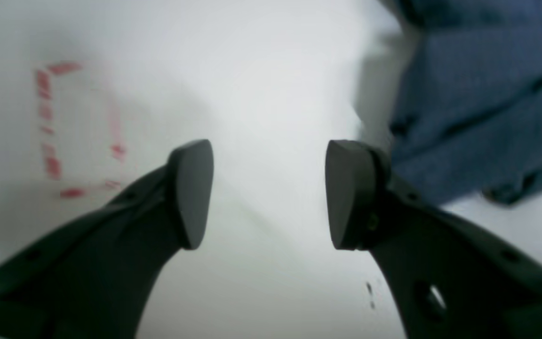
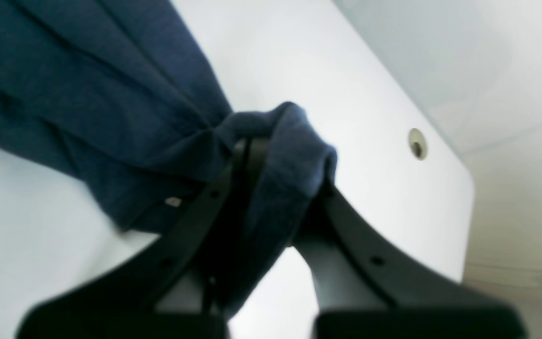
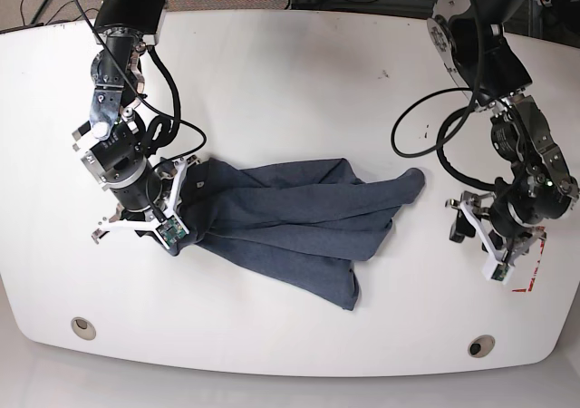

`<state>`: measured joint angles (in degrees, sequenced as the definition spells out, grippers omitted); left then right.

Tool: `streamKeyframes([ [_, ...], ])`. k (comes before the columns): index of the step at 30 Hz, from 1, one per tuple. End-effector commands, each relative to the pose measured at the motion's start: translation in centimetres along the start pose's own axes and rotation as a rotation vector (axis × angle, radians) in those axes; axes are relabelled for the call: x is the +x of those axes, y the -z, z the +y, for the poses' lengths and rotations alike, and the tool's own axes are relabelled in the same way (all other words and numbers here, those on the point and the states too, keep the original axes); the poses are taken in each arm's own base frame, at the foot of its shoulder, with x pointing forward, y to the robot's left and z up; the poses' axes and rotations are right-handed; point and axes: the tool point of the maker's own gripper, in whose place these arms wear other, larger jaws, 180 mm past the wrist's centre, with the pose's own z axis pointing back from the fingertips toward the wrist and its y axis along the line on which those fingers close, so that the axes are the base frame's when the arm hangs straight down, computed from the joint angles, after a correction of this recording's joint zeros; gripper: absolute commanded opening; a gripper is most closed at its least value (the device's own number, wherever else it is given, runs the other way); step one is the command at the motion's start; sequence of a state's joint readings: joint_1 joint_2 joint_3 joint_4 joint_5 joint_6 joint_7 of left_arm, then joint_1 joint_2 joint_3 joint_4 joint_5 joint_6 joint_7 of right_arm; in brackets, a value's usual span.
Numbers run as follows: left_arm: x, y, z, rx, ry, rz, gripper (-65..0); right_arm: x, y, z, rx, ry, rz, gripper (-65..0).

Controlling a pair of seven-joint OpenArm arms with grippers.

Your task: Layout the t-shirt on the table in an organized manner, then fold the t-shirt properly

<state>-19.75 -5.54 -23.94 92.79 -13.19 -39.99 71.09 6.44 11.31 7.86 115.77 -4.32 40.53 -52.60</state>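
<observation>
Base view shows your t-shirt [image 3: 290,218] bunched mid-table [image 3: 272,72], unfolded. Your right gripper [image 3: 174,210] at nine o'clock clamps its edge, likely to pull it flat. Your left gripper [image 3: 501,245] at three o'clock hangs spread, holding nothing, beside the red mark [image 3: 530,276].

One t-shirt [image 3: 290,213], one table [image 3: 290,82] — two grommet holes [image 3: 83,327], one red rectangle mark [image 3: 535,272], two arms [image 3: 122,109].

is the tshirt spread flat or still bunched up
Bunched up. The navy t-shirt lies on the white table in long creased folds, one end gathered and pinched in the right hand; no flat outline shows.
</observation>
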Motion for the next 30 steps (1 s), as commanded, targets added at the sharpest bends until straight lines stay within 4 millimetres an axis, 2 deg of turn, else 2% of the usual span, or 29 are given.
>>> streamKeyframes([
  [1, 0.6, 0.1, -0.6, -0.017, -0.008, -0.034, -28.7, 1.2, -0.5, -1.3, -0.040, -0.006, -0.041, -65.0],
  [10, -4.8, 2.6, -2.8, -0.107, -0.078, 0.098, -28.7, 0.4, -0.7, -1.8, -0.053, 0.017, -0.028, -65.0],
  [15, -6.7, 3.7, -3.8, -0.150, -0.105, 0.152, -28.7, 0.4, -0.7, -1.8, -0.052, 0.018, -0.029, -65.0],
  [18, -7.3, 4.1, -4.2, -0.168, -0.117, 0.169, -28.7, 0.4, -0.7, -1.8, -0.052, 0.018, -0.029, -65.0],
  [20, -7.5, 4.5, -5.2, -0.192, -0.123, 0.178, -28.7, 0.4, -0.7, -1.8, -0.052, 0.018, -0.029, -65.0],
  [30, -7.5, 6.0, -8.2, -0.267, -0.077, 0.188, -28.7, 0.4, -0.7, -1.8, -0.053, 0.020, -0.029, -65.0],
])
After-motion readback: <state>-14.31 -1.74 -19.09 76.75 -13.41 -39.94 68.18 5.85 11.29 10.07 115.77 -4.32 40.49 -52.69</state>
